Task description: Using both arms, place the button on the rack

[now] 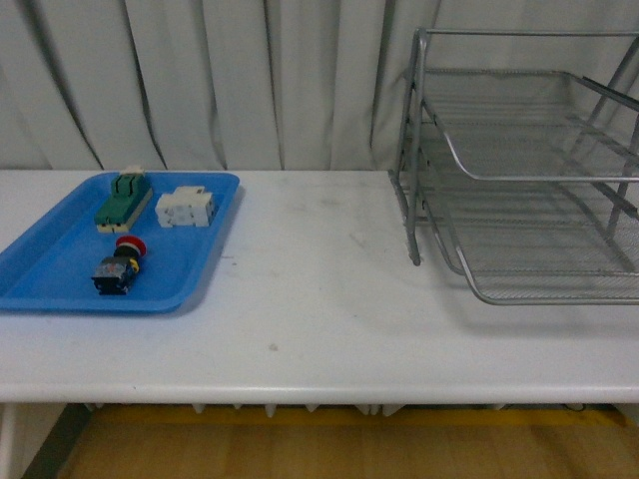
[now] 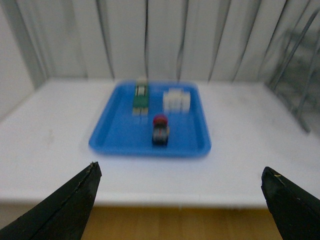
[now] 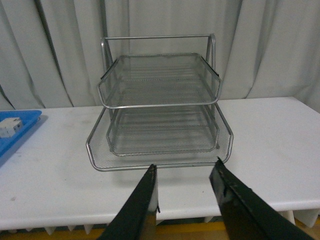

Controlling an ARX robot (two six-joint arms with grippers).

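The button, red cap over a yellow collar and dark body, lies in the blue tray at the table's left; the left wrist view shows the button too, blurred. The silver wire rack stands at the right, its stacked mesh trays facing me in the right wrist view. Neither arm shows in the front view. My left gripper is open, back from the table's front edge, opposite the tray. My right gripper is open and holds nothing, back from the table's front edge, opposite the rack.
A green-and-cream switch block and a white rectangular block lie at the back of the blue tray. Grey curtains hang behind the white table. The table's front edge drops to a wooden floor.
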